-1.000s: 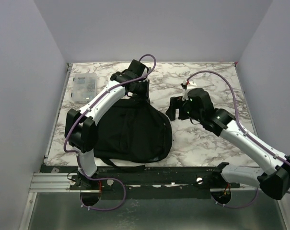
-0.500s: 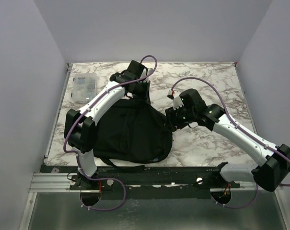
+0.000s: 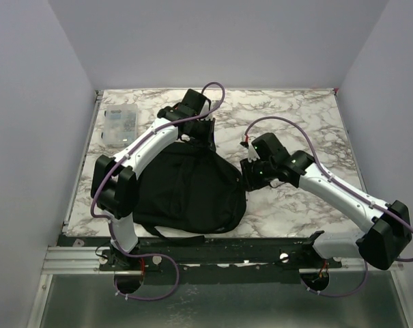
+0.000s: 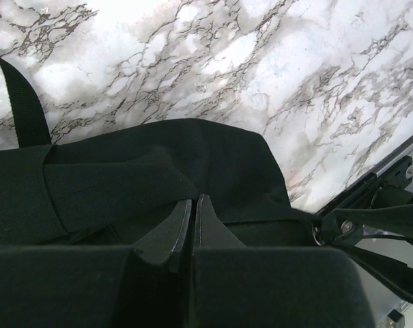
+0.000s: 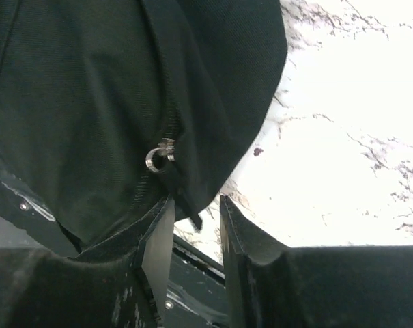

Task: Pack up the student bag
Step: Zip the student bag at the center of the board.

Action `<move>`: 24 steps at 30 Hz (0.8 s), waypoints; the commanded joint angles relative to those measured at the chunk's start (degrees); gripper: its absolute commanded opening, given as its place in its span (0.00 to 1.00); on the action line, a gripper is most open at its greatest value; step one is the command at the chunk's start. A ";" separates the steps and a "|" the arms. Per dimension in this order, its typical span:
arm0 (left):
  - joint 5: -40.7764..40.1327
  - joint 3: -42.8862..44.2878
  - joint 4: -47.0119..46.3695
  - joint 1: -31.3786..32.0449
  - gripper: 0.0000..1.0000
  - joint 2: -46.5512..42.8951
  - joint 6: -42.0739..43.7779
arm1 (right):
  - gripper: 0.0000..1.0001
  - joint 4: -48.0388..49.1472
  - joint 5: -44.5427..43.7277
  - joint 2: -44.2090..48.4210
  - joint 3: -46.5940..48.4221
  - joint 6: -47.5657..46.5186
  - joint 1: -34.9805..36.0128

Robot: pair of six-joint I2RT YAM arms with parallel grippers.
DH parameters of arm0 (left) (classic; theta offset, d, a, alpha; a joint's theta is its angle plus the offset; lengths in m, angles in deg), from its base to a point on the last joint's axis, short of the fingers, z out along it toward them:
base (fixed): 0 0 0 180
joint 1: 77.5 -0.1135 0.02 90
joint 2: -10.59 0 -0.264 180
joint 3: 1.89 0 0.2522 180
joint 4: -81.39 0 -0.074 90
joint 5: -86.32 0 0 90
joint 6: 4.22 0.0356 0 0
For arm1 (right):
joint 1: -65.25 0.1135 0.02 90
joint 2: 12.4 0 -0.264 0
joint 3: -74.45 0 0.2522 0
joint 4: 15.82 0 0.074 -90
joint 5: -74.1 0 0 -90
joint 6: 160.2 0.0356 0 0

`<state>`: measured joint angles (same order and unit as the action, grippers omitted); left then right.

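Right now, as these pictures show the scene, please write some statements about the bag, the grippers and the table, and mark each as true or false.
1. The student bag lies on the marble table. True.
2. The right gripper is fully closed. False: a gap shows between its fingers.
3. A clear box sits near the table's far left corner, apart from the bag. True.
4. The left gripper hangs open above bare marble. False: it is shut on the bag's fabric at its far end.
5. A metal zipper ring shows on the bag, close to the right gripper. True.
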<state>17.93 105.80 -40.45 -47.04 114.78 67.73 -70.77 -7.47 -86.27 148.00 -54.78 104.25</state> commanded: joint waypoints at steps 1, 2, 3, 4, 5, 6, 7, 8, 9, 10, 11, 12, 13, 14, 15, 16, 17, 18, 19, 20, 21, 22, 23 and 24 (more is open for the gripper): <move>1.49 0.13 -1.87 -0.31 0.00 -4.16 1.25 | 0.44 -5.15 -4.67 0.89 -0.56 3.47 -0.07; 0.77 -0.04 -1.78 -0.31 0.00 -4.44 1.34 | 0.47 -5.35 -6.08 0.81 -0.97 5.29 -0.09; 0.26 -0.21 -1.78 -0.31 0.00 -4.89 1.42 | 0.47 -6.01 -7.90 0.18 -0.67 7.73 -0.11; 0.11 -0.38 -1.78 -0.31 0.00 -5.12 1.46 | 0.45 -6.90 -10.85 -0.26 -0.45 10.79 -0.07; 0.30 -0.68 -1.78 -0.29 0.00 -5.44 1.37 | 0.35 -6.39 -10.88 -0.04 -1.01 13.63 -0.07; 0.63 -0.89 -1.82 -0.31 0.00 -5.54 1.14 | 0.29 -4.42 -8.96 0.83 -2.00 15.19 -0.07; 1.53 -1.15 -1.94 -0.31 0.00 -5.51 0.88 | 0.28 -2.40 -4.90 2.79 -3.08 17.35 -0.07; 2.38 -1.35 -2.10 -0.31 0.00 -5.39 0.61 | 0.28 0.06 -2.75 5.55 -4.55 19.74 -0.09; 3.15 -1.58 -2.25 -0.31 0.02 -5.32 0.43 | 0.31 1.85 -1.07 8.03 -5.72 22.53 -0.08; 3.97 -1.65 -2.37 -0.23 0.06 -5.22 0.33 | 0.34 2.77 -0.34 10.92 -6.56 24.65 -0.07; 4.13 -1.79 -2.43 -0.22 0.12 -5.30 0.09 | 0.37 2.31 -0.12 12.90 -6.60 26.67 -0.07; 3.98 -1.92 -2.49 -0.22 0.23 -5.74 -0.12 | 0.40 1.12 0.31 14.59 -6.02 27.75 0.05; 3.81 -2.07 -2.61 -0.22 0.33 -6.16 -0.21 | 0.44 0.07 1.34 15.67 -5.39 28.38 0.35; 3.40 -2.17 -2.63 -0.22 0.46 -6.88 -0.28 | 0.46 -0.43 1.96 16.55 -4.50 29.35 1.09; 2.97 -2.43 -2.57 -0.22 0.52 -7.52 -0.33 | 0.49 -1.20 1.20 17.03 -3.35 30.72 2.60; 2.69 -2.75 -2.57 -0.22 0.57 -8.62 -0.35 | 0.53 -1.51 0.10 17.17 -2.39 32.33 4.73; 2.45 -3.37 -2.57 -0.22 0.60 -9.58 -0.48 | 0.57 -1.32 -0.86 16.90 -1.74 33.50 6.79; 2.26 -4.14 -2.57 -0.22 0.63 -10.93 -0.65 | 0.59 -1.31 -2.40 16.26 -1.28 35.25 9.12; 2.43 -5.30 -2.63 -0.22 0.64 -12.26 -0.90 | 0.60 -1.39 -3.46 15.01 -1.00 36.69 10.72; 2.52 -6.60 -2.80 -0.20 0.65 -14.16 -1.32 | 0.63 -1.31 -4.43 13.99 -0.94 38.44 12.05; 2.35 -8.44 -3.07 -0.06 0.66 -16.40 -1.69 | 0.66 -1.43 -5.67 12.93 -1.22 40.35 12.74; 2.18 -10.14 -3.45 0.23 0.67 -18.64 -1.97 | 0.66 -1.69 -7.81 12.32 -1.54 42.63 13.07; 1.72 -12.23 -3.77 0.49 0.68 -21.16 -2.23 | 0.66 -1.83 -10.65 11.86 -2.06 44.24 13.37; 1.34 -13.94 -4.03 0.79 0.68 -23.59 -2.67 | 0.64 -2.16 -13.04 11.42 -2.46 45.44 13.51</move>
<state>19.28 97.65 -42.89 -47.04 102.08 66.49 -71.16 -10.97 -72.48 146.60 -18.72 116.87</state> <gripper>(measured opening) 0.663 0.657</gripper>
